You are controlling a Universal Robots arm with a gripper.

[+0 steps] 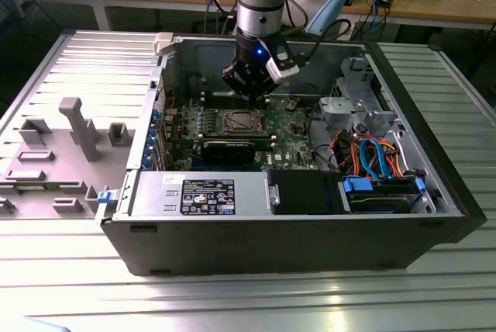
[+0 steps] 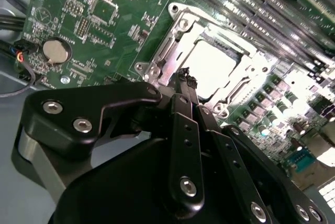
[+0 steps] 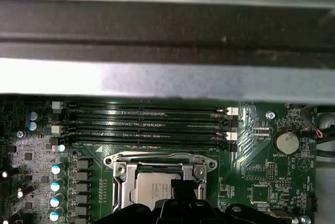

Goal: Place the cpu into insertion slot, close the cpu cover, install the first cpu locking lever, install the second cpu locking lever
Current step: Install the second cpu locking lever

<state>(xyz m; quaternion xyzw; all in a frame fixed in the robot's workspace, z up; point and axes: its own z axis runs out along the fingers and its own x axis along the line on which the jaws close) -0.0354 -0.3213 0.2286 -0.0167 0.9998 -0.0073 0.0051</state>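
Over the green circuit board [image 1: 291, 126] inside the open computer case [image 1: 310, 223], the claw [image 2: 184, 77] hangs just above the insertion slot [image 1: 241, 122], its 2 fingers pressed together with nothing between them. Both wrist views show the cpu [image 2: 212, 68] already seated in the slot, dull silver top up, with the cpu cover [image 3: 157, 169] lying down around it as a silvery frame; whether either locking lever is latched cannot be told. Judgement: chip is light, stiff and flat, fragile on its underside contacts, slippery on the metal top, so only the side edges are safe to hold. Cover is thin springy sheet metal; best pushed on the rim, not the window. Room: memory slots [image 3: 144, 124] run close beside 1 edge of the socket, capacitors [image 3: 55, 185] near another, a coin battery [image 3: 286, 141] well apart. Case walls stand high all round, cables [image 1: 372, 153] crowd the exterior view's right, so approach is open from above only.
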